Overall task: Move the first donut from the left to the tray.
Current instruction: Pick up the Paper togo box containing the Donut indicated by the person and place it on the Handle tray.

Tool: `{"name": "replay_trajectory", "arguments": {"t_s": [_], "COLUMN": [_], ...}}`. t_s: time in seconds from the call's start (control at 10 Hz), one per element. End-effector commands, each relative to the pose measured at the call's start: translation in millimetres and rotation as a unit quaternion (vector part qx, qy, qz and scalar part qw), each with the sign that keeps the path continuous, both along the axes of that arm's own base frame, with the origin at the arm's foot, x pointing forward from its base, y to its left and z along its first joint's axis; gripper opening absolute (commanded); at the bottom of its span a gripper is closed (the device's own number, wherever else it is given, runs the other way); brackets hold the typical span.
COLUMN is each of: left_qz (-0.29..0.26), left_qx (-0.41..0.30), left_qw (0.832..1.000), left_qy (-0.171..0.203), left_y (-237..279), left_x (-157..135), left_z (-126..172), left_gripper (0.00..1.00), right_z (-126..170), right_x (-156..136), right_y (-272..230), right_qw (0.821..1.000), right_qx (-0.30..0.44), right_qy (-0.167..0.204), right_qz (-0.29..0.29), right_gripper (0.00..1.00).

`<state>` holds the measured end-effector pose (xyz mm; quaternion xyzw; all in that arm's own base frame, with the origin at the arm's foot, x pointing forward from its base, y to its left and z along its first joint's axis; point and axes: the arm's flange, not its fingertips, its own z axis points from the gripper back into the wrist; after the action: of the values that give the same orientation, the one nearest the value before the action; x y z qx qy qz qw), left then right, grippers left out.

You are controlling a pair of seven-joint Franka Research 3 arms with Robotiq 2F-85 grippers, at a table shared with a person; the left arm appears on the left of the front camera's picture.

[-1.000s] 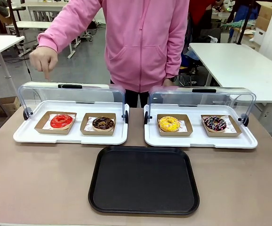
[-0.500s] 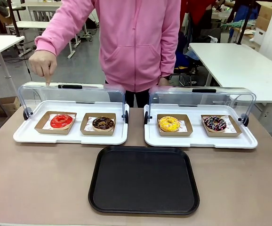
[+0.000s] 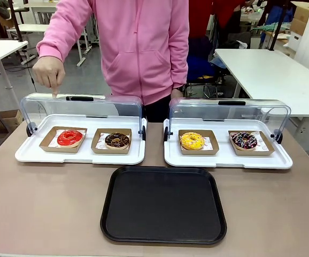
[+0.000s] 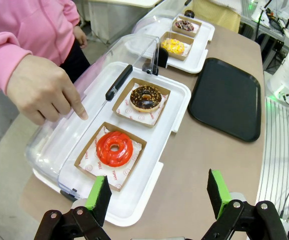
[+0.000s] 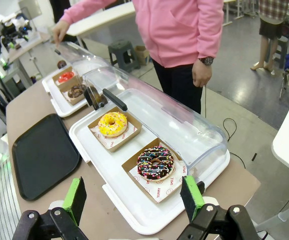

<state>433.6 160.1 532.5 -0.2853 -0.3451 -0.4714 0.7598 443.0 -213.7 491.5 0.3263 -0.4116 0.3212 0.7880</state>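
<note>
The first donut from the left [image 3: 70,137] [image 4: 114,148] [image 5: 65,76] is a glossy red ring on white paper in a shallow brown box, at the left end of the left white tray [image 3: 31,155]. The black tray [image 3: 163,204] [image 4: 226,97] [image 5: 42,156] lies flat on the near middle of the table, bare. A person's hand [image 3: 49,73] [image 4: 44,90] points down over the red donut from above the raised clear lid. My left gripper [image 4: 159,196] hangs open, up and back from the red donut. My right gripper [image 5: 134,196] is open above the sprinkled donut's end of the right tray.
A chocolate donut [image 3: 116,140] sits beside the red one. The right white tray [image 3: 283,160] holds a yellow donut [image 3: 192,141] and a sprinkled chocolate donut [image 3: 244,140]. Both clear domed lids [image 3: 82,110] stand raised at the back. The person in a pink hoodie stands at the far side.
The person has shifted to the left behind the table. The pointing hand has dropped a little toward the left lid. Donuts and trays have not moved.
</note>
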Motion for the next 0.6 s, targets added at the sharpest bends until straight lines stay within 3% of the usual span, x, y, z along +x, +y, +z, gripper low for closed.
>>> {"name": "replay_trajectory", "arguments": {"t_s": [0.0,0.5], "left_qz": [-0.003,-0.003], "left_qx": [-0.002,-0.002], "left_qw": [1.0,1.0], "left_qy": [-0.004,-0.004], "left_y": [-0.5,-0.5], "left_x": [-0.8,-0.8], "left_z": [2.2,2.2], "left_gripper": [1.0,1.0], "right_z": [3.4,3.4], "right_x": [-2.4,-2.4], "right_y": [0.9,0.9], "right_qw": [1.0,1.0], "right_qx": [0.003,0.003], "right_qy": [-0.004,-0.004], "right_qz": [0.002,0.002], "right_gripper": [1.0,1.0]}}
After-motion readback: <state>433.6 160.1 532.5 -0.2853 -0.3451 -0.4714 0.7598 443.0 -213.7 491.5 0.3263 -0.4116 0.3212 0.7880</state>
